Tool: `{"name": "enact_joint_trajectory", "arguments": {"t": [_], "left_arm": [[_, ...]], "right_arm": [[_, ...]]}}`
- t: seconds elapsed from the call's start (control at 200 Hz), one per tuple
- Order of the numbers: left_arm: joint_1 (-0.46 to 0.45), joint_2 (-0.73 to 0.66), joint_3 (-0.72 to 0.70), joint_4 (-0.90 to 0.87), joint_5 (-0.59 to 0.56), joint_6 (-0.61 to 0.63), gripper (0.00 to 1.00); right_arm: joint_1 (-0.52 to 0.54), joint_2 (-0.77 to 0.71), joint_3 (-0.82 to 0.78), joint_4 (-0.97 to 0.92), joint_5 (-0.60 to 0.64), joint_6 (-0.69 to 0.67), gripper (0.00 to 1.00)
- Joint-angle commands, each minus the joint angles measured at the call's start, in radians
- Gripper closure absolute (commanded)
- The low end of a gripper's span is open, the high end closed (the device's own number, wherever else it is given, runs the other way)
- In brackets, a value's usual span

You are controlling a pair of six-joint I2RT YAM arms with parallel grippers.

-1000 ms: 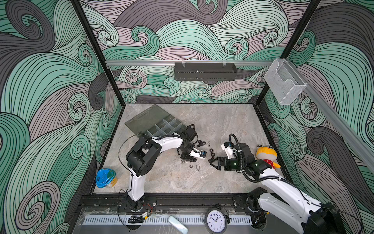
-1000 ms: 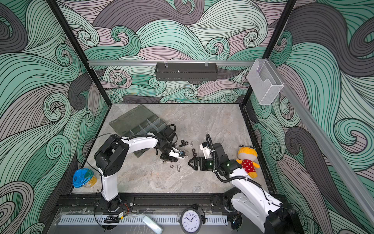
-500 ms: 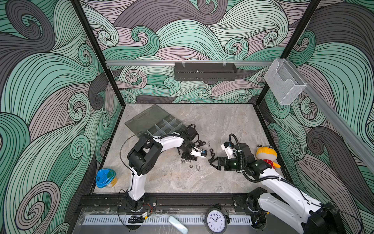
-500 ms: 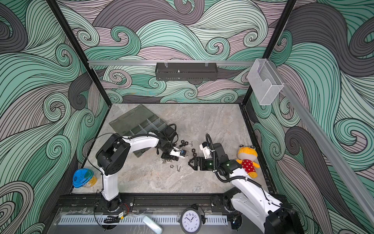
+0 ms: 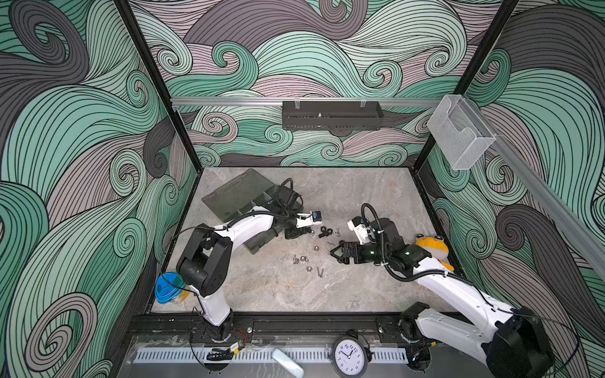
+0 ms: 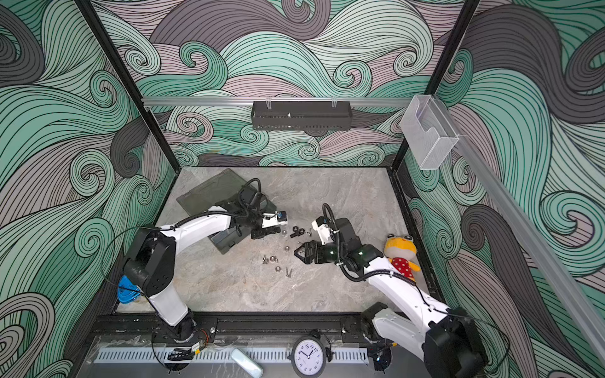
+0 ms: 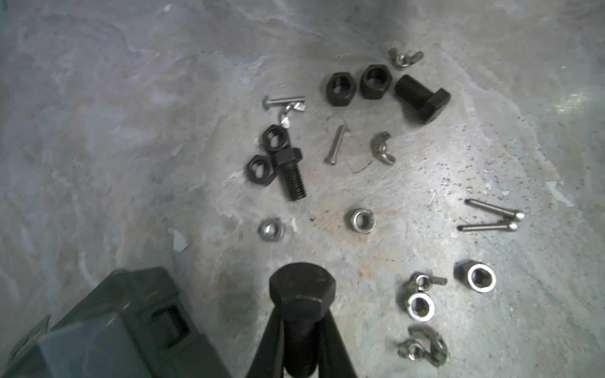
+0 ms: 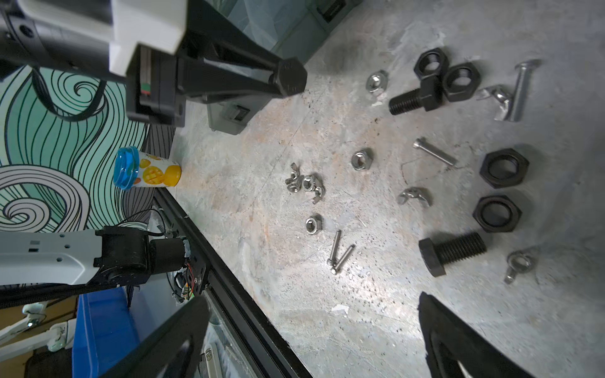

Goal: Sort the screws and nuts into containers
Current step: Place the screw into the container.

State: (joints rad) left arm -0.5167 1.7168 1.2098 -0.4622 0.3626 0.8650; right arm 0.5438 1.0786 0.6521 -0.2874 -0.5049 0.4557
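Three black bolts [image 7: 422,98], four black hex nuts [image 7: 340,88], four silver screws [image 7: 494,209]. Four silver hex nuts [image 7: 360,221], perhaps five wing nuts [image 7: 381,147]

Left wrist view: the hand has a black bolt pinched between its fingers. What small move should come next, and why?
Probably raise the stubby black hex-head bolt a little and swing it toward the smoky grey-olive plastic organiser box. The left hand is shut on its shaft, the head pokes out past the fingertips, and the box's corner lies close beside it.
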Motion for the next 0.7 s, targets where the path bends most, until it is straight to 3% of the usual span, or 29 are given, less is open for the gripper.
{"name": "enact_joint_trajectory", "arguments": {"t": [0.0, 0.09, 0.305, 0.695], "left_arm": [[0.065, -0.064, -0.042, 0.045, -0.042, -0.106, 0.87], [0.119, -0.101, -0.078, 0.103, -0.122, -0.159, 0.87], [0.219, -0.063, -0.043, 0.016, -0.325, -0.239, 0.87], [0.249, -0.102, -0.069, -0.155, -0.407, -0.364, 0.86]], "right_arm": [[0.051, 0.057, 0.070, 0.050, 0.016, -0.011, 0.00], [0.095, 0.115, 0.127, 0.063, 0.025, -0.010, 0.00], [0.156, 0.197, 0.204, 0.080, 0.035, 0.000, 0.00], [0.186, 0.234, 0.195, 0.101, 0.060, 0.020, 0.01]]}}
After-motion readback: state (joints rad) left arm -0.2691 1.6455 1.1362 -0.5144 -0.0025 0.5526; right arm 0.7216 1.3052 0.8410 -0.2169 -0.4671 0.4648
